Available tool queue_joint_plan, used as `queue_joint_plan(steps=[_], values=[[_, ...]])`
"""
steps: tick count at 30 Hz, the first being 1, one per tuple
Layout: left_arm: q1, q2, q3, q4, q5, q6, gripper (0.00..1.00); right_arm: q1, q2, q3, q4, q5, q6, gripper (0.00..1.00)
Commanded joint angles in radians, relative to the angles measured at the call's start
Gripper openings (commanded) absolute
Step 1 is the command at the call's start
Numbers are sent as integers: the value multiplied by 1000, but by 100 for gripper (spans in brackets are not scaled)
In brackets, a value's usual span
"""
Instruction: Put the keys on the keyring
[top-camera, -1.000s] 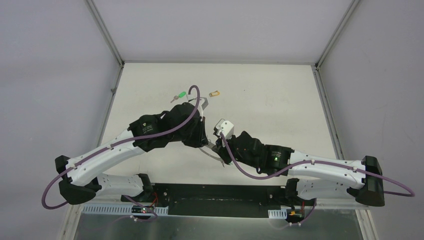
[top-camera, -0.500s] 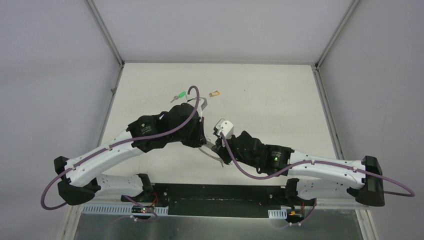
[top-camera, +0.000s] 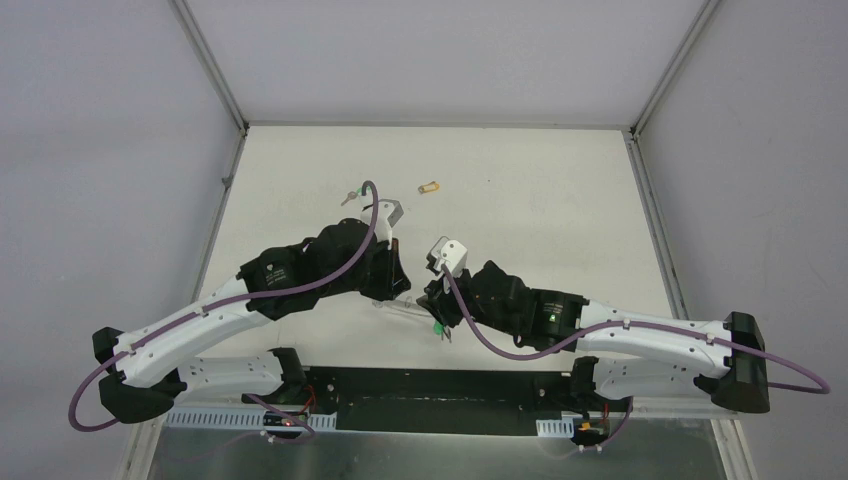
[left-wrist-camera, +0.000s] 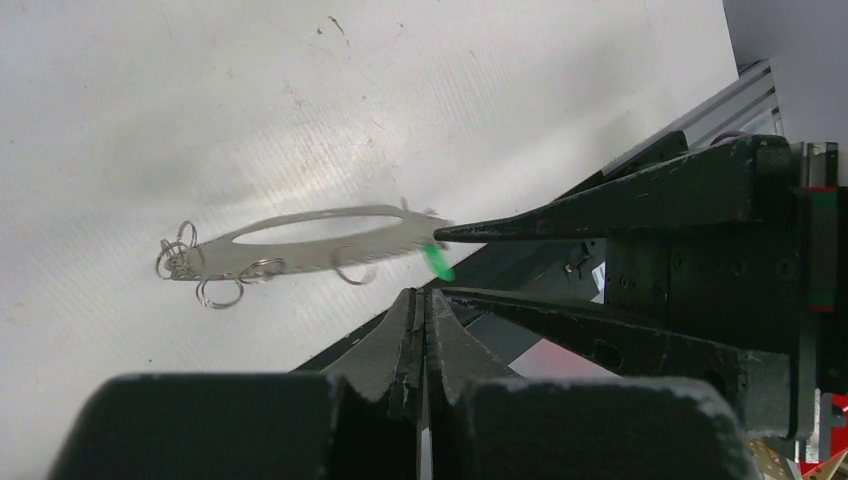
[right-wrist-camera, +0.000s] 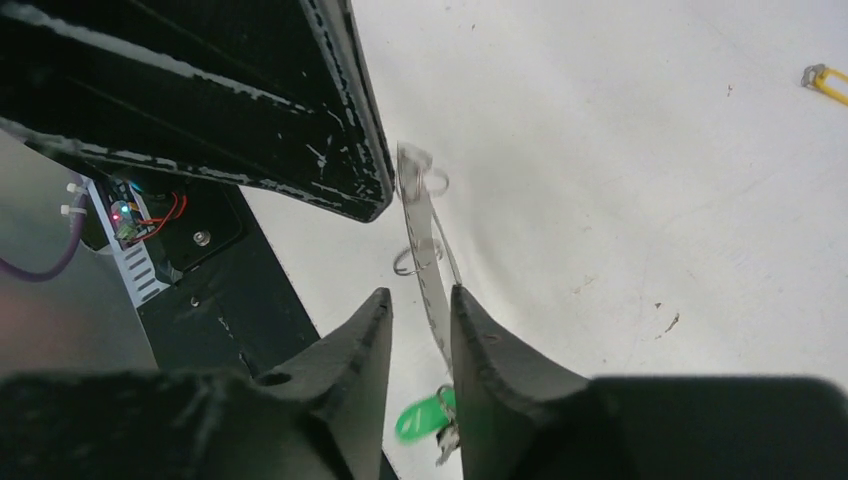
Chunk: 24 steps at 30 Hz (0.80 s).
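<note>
- Right tool (right-wrist-camera: 420, 295) has just parted around the keyring (left-wrist-camera: 300, 253), likely releasing it.
- Left tool (left-wrist-camera: 420, 298), shut and empty, has drawn back near it.
- Yellow key (top-camera: 429, 186) remains unthreaded.

White tabletop in a grey-walled booth.
The tabletop (top-camera: 540, 230) is matt white, with a few small dark specks (right-wrist-camera: 668, 324) on it. Grey walls (top-camera: 110, 150) close in its left, far and right edges. Metal posts (top-camera: 208, 65) rise from both far corners, and rails (top-camera: 655, 230) run along the left and right edges. A black plate (top-camera: 440, 385) lies along the near edge, with a shiny metal sheet (top-camera: 430, 455) below it in the top view. White slotted ducts (top-camera: 215, 418) sit near the plate's two ends, each beside a small circuit board (top-camera: 290, 420) with red wires.
</note>
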<state>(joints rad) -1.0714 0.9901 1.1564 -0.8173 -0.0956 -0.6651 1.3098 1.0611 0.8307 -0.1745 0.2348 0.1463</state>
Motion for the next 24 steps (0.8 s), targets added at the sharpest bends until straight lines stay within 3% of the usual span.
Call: queue_joint_plan(steps=[1, 4, 13, 16, 21, 24], values=[[8, -1, -12, 63, -6, 29, 0, -1, -24, 19, 64, -28, -11, 33], [8, 9, -25, 82, -17, 46, 0, -1, -13, 13, 68, -19, -18, 36], [8, -4, -117, 92, -85, 22, 2, -37, -41, -28, 67, 23, -2, 60], [8, -35, -172, 92, -79, -2, 17, -86, -69, -55, 64, -28, 61, 67], [8, -76, -281, 92, -26, -66, 53, -185, -70, -51, -25, -132, 182, 72], [8, -71, -340, 90, 27, -102, 62, -249, -54, -30, -128, -178, 265, 82]])
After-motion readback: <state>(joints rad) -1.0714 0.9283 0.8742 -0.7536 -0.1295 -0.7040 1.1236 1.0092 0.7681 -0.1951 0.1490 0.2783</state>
